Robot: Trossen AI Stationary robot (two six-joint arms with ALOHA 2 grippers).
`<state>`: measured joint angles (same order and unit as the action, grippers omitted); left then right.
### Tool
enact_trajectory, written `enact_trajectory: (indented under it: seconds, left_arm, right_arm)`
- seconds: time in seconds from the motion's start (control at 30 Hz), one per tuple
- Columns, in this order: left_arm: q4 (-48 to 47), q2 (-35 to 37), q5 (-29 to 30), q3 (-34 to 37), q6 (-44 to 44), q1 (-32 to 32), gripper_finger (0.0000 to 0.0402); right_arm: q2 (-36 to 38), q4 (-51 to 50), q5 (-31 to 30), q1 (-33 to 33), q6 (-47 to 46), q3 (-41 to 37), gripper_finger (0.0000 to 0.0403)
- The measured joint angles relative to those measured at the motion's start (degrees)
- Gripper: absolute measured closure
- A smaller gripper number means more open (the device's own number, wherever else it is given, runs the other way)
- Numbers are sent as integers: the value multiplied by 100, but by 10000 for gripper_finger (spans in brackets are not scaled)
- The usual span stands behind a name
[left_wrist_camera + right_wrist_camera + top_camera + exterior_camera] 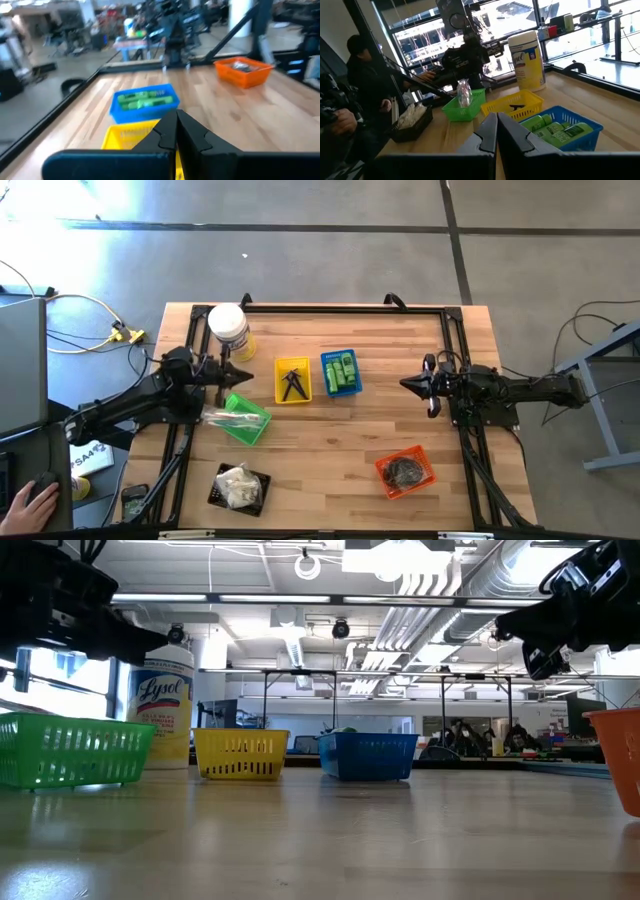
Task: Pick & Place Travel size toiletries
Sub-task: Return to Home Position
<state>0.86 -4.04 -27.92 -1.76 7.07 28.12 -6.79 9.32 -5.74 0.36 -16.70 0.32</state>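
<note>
The toiletries lie sorted in containers on the wooden table. Green bottles (pixel 343 371) fill a blue basket (pixel 329 385). Small black pieces (pixel 292 383) lie in a yellow basket (pixel 281 393). Long clear packets (pixel 232 418) rest across a green basket (pixel 256 428). Packets with white contents (pixel 237 485) sit in a black tray (pixel 220 496). My left gripper (pixel 246 375) hovers shut and level at the table's left, beside the green basket. My right gripper (pixel 404 385) hovers shut and level at the right, pointing toward the blue basket. Neither holds anything.
A big white jar with a yellow label (pixel 229 330) stands at the far left. An orange basket (pixel 405 470) with dark contents sits near right. Black frame rails (pixel 345 309) run along the table's edges. A person (pixel 365 75) sits beyond the left side.
</note>
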Motion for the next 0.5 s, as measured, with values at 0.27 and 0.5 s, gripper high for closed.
enact_trajectory:
  seconds: [0.27, 0.5]
  left_arm:
    - [-601, -207, 291, -172, 322, -2, 401]
    - [-566, -71, -401, -166, 483, -1, 401]
  right_arm:
    - [0, -15, 24, 0, -4, 0, 399]
    - [0, -15, 28, 0, -3, 0, 399]
